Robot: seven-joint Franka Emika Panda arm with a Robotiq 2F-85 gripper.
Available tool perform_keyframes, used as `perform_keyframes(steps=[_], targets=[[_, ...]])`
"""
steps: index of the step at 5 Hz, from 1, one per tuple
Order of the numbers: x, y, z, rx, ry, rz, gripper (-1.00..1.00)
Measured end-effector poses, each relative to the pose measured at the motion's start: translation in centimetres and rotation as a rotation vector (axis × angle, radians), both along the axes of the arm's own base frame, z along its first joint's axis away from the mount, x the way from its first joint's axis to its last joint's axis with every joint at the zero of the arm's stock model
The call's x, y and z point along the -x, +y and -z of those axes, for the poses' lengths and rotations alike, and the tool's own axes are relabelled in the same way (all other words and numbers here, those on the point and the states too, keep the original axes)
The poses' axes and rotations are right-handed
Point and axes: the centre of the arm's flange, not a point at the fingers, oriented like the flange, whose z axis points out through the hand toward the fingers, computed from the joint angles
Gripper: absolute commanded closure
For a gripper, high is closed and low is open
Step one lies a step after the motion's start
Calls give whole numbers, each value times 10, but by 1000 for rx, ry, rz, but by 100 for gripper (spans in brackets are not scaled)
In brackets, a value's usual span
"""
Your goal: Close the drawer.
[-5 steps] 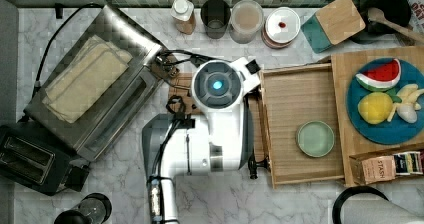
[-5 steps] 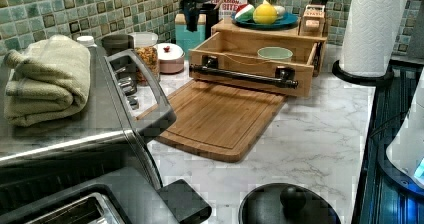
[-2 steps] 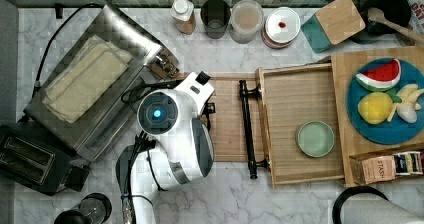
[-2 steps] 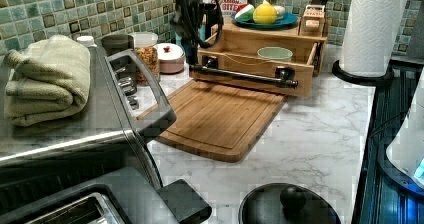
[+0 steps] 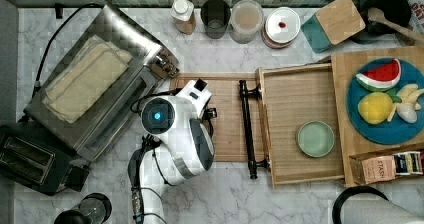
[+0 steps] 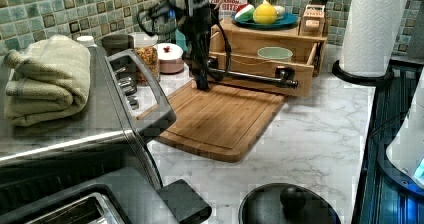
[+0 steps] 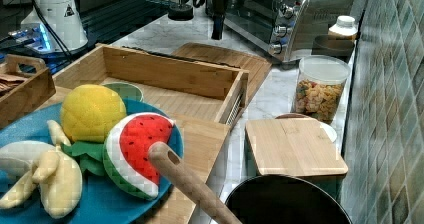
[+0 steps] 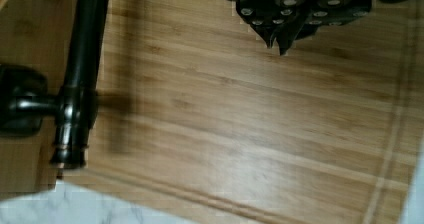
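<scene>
Marble counter: bamboo drawer point(image 5: 300, 129) open w/ black bar; end effector point(image 8: 279, 43) pressed together.

Drawer point(image 7: 170, 79) handle in front of its front wall

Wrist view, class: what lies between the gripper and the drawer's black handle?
Only bare cutting board lies between the gripper, fingers together, and the handle of the drawer; the wrist view shows it.
</scene>
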Motion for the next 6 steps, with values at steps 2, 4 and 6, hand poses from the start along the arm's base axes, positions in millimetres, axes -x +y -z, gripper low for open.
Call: perform_keyframes(steps=[2, 4, 6], targets=[[12, -17, 54, 76, 50, 15, 100], [23, -35, 67, 54, 31, 40, 100], [13, -84, 50, 35, 3, -63, 100]])
